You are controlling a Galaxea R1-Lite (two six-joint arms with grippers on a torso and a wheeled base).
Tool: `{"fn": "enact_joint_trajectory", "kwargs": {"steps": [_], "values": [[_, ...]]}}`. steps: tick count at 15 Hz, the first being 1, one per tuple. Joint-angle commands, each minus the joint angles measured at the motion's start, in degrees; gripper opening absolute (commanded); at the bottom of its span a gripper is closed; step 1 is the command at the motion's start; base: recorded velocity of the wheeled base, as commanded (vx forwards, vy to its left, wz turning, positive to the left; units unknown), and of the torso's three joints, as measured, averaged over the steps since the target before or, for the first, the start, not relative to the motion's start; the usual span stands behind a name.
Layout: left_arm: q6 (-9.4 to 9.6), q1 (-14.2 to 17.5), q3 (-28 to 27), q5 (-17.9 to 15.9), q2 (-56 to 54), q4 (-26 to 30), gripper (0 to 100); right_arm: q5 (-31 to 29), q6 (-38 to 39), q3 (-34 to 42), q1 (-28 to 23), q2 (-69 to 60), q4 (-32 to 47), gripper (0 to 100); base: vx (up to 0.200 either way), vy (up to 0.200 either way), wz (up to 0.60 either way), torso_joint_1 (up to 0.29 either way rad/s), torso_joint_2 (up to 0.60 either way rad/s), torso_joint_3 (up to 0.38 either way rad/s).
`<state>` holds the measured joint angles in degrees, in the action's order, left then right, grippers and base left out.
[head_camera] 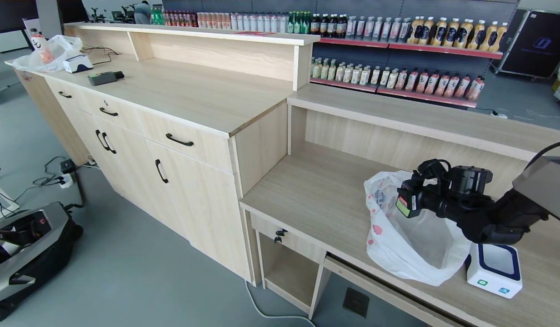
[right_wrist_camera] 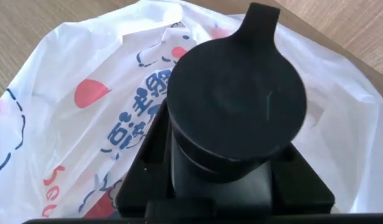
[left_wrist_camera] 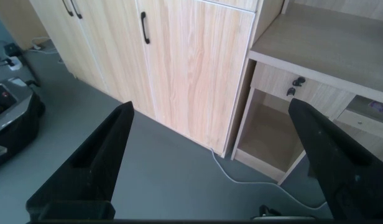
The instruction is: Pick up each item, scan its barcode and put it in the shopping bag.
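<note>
My right gripper [head_camera: 411,196] is shut on a black-capped bottle [head_camera: 402,208] with a green and red label. It holds the bottle just above the open mouth of the white shopping bag [head_camera: 412,247] on the low counter. In the right wrist view the bottle's round black lid [right_wrist_camera: 238,106] hangs over the bag [right_wrist_camera: 73,118]. A white and blue barcode scanner [head_camera: 493,270] stands on the counter right beside the bag. My left gripper [left_wrist_camera: 210,162] is open and holds nothing, high over the grey floor in front of the cabinet doors [left_wrist_camera: 191,62].
The tall counter [head_camera: 180,91] at the left carries another plastic bag [head_camera: 48,52], a second scanner [head_camera: 77,63] and a dark handheld device [head_camera: 105,77]. Shelves of bottles [head_camera: 398,50] line the back wall. Cables [head_camera: 48,179] trail on the floor.
</note>
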<state>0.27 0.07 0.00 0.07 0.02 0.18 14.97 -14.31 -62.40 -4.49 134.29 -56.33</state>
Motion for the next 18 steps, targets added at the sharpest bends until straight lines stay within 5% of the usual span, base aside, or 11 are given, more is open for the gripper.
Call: {"fn": "enact_joint_trajectory", "kwargs": {"steps": [1,13,14,18], "values": [[0.00,0.01,0.00,0.01,-0.02,-0.01,100,0.24,0.07,-1.32,0.00,3.61,-0.09,0,0.000,0.000,0.00,0.000,0.00,0.000],[0.00,0.01,0.00,0.01,-0.02,-0.01,100,0.32,1.13,-7.21,1.32,11.26,-2.47,0,0.000,0.000,0.00,0.000,0.00,0.000],[0.00,0.01,0.00,0.01,-0.02,-0.01,100,0.32,0.95,-7.03,1.32,11.34,-2.38,100,0.000,0.000,0.00,0.000,0.00,0.000],[0.00,0.01,0.00,0.01,-0.02,-0.01,100,0.32,1.83,-6.41,1.32,6.42,-1.59,100,0.000,0.000,0.00,0.000,0.00,0.000]]}}
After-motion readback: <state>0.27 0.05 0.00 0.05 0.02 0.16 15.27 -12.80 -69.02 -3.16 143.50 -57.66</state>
